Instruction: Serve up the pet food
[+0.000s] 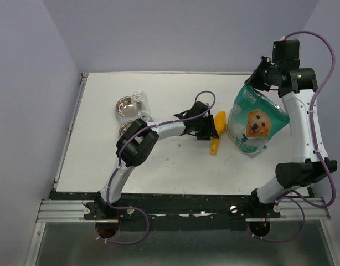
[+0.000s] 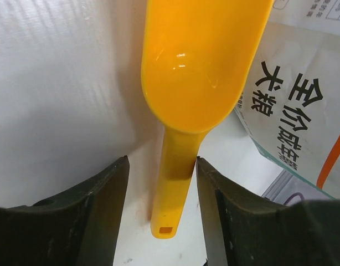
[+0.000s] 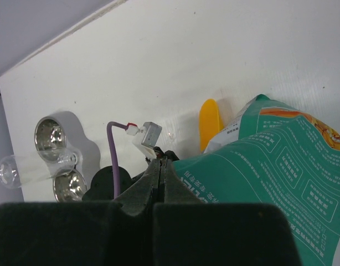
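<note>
Your left gripper (image 2: 161, 166) is spread astride the orange scoop (image 2: 197, 72) by its handle, while your right gripper (image 3: 163, 162) is pinched together on the bag (image 3: 269, 183) at its top edge.

Tip of orange scoop (image 2: 203, 72) past the top edge (left wrist view), bag (image 2: 294, 111) past the right.

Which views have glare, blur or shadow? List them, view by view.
Left wrist: white glare spots on the orange scoop, left fingers dark. Right wrist: right fingers black and soft, bag beside them sharper, metal bowl mirrors light. Top external: even light, faint shadows.
</note>
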You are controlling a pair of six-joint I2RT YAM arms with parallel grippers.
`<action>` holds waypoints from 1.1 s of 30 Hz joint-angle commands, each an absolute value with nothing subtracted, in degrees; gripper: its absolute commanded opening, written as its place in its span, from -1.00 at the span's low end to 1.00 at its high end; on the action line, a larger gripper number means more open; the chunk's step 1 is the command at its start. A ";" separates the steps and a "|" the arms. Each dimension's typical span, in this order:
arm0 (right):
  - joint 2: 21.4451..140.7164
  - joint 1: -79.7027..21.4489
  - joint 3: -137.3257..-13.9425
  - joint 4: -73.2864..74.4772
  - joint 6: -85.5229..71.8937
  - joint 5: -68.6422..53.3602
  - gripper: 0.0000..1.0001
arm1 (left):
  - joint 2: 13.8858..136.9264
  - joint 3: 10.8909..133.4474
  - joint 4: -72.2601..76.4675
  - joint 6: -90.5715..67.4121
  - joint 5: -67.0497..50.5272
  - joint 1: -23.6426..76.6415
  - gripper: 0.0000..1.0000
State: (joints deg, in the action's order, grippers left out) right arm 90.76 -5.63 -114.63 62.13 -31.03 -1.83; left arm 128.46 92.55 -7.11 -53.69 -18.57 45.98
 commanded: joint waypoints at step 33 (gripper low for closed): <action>99.14 -7.03 -123.58 44.65 -51.41 -11.52 -0.99 | 108.11 69.26 -30.59 -26.01 -2.02 39.82 -0.62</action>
State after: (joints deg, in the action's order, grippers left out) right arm 98.91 -5.91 -119.00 57.32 -45.28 -7.25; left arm 107.81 73.89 -27.05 -27.79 -0.71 41.91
